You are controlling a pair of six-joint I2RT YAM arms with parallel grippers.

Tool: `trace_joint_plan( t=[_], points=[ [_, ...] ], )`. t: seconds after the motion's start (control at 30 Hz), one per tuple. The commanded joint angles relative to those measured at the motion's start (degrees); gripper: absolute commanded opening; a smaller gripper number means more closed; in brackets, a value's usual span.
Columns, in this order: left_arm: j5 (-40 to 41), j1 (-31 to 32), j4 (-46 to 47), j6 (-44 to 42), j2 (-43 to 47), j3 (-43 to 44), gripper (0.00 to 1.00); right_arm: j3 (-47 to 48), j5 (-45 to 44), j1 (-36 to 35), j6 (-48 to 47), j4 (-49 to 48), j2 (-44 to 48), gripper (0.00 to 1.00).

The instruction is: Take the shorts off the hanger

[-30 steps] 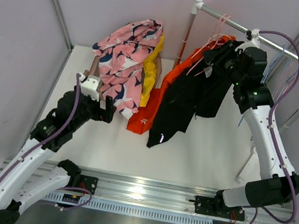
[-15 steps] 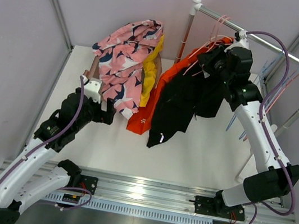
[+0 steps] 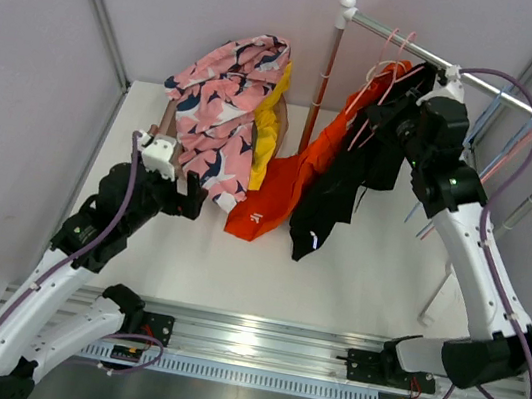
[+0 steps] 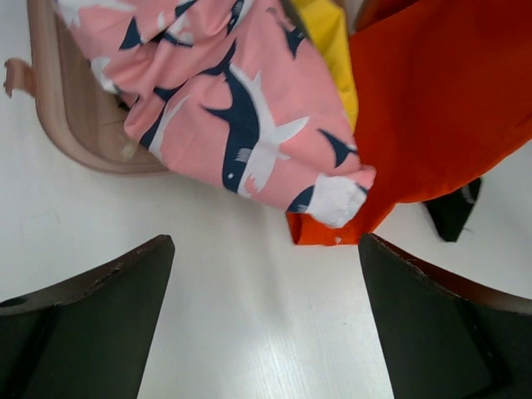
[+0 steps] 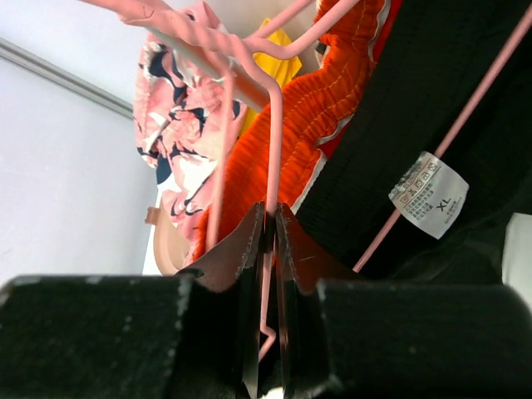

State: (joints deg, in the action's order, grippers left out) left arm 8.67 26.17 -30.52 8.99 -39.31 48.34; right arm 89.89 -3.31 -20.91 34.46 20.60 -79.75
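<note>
The orange shorts (image 3: pixel 295 179) and black shorts (image 3: pixel 344 187) hang from two pink wire hangers (image 3: pixel 382 76) near the rail (image 3: pixel 404 34), their lower ends on the table. My right gripper (image 3: pixel 402 105) is shut on one hanger's wire (image 5: pixel 274 141), between the orange shorts (image 5: pixel 332 91) and black shorts (image 5: pixel 449 100). Pink patterned shorts (image 3: pixel 219 111) and yellow shorts (image 3: pixel 265 139) lie heaped over a beige basket. My left gripper (image 3: pixel 190 198) is open and empty above the table, just short of the pink shorts (image 4: pixel 233 100) and orange hem (image 4: pixel 424 108). No olive-green shorts show.
The beige basket (image 4: pixel 75 116) sits under the heap at the back left. Spare blue and pink hangers (image 3: pixel 505 126) hang on the rail at the right. The rail's upright post (image 3: pixel 324 77) stands behind the orange shorts. A white XL label (image 5: pixel 428 193) shows on the black shorts.
My right gripper has barely moved, and the orange and black shorts have swung right. The left arm has barely moved.
</note>
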Motion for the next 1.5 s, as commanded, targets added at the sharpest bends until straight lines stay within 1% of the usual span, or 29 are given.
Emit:
trace_joint_plan(
  t=[0.0,0.07,0.1,0.17,0.2,0.23,0.27,0.3,0.37,0.4,0.5,0.53,0.57,0.67,0.8,0.93,1.13,1.23,1.4,1.47],
  points=[
    [-7.7,0.6,3.4,0.2,1.0,6.8,0.99,2.0,-2.3,-0.2,-1.3,-2.5,8.4,0.00],
    [-13.7,1.5,4.3,0.7,-1.2,11.4,0.99,2.5,-2.2,-0.2,-1.2,-1.9,10.9,0.00],
    [-14.4,3.2,4.3,0.8,-2.3,14.0,0.99,2.6,-2.1,-0.2,-1.1,-1.8,11.6,0.00],
    [-15.6,5.5,4.9,0.9,-5.9,16.3,0.99,3.0,-1.8,-0.3,-0.8,-0.8,13.1,0.00],
    [-16.2,7.8,6.6,0.9,-6.9,18.9,0.99,3.2,-1.5,-0.3,-0.6,-0.5,13.5,0.00],
    [-17.1,9.1,7.7,0.8,-7.8,19.5,0.99,3.5,-1.3,-0.4,-0.1,0.2,13.8,0.00],
    [-19.8,10.4,9.1,0.6,-9.9,19.9,0.99,3.5,-0.7,-0.4,0.3,0.4,14.6,0.00],
    [-21.4,12.9,10.5,0.6,-10.9,20.8,0.99,3.4,-0.4,-0.3,0.8,0.6,15.1,0.00],
    [-24.4,16.0,15.2,0.2,-14.0,21.0,0.99,2.8,0.1,-0.5,2.3,0.4,15.8,0.00],
    [-25.5,19.5,17.0,0.0,-15.2,20.8,0.99,2.7,0.2,-0.8,2.6,0.3,16.5,0.00],
    [-25.8,25.6,22.8,-0.8,-19.5,19.6,0.99,2.2,-0.5,-2.2,3.5,-0.2,17.5,0.00],
    [-25.5,26.6,26.7,-0.1,-20.4,18.4,0.99,2.1,-1.0,-3.2,3.6,-0.5,17.7,0.00],
    [-26.2,27.7,28.7,0.3,-21.5,17.9,0.99,1.7,-1.3,-3.6,3.8,-0.8,18.0,0.00],
    [-28.3,28.9,35.4,1.7,-25.5,17.2,0.99,1.5,-2.4,-5.0,3.9,-1.2,18.0,0.00],
    [-28.7,31.0,38.1,1.6,-29.5,19.2,0.99,1.0,-3.0,-5.9,3.9,-1.4,17.9,0.00],
    [-29.4,31.9,38.3,1.6,-32.2,21.3,0.99,0.0,-4.1,-6.0,3.7,-1.7,18.3,0.00],
    [-29.9,33.6,38.7,2.2,-33.2,22.2,0.99,-1.3,-4.4,-6.1,3.8,-2.6,18.5,0.00],
    [-29.1,34.6,38.9,2.1,-33.1,21.8,0.99,-1.1,-4.6,-6.2,3.7,-2.8,18.3,0.00],
    [-28.3,35.0,39.8,2.7,-36.3,20.7,0.99,-0.9,-5.4,-6.2,3.2,-2.8,18.2,0.00],
    [-28.7,35.0,42.2,3.0,-37.4,20.0,0.98,-1.0,-5.7,-6.1,3.1,-2.1,18.1,0.00]
  ],
)
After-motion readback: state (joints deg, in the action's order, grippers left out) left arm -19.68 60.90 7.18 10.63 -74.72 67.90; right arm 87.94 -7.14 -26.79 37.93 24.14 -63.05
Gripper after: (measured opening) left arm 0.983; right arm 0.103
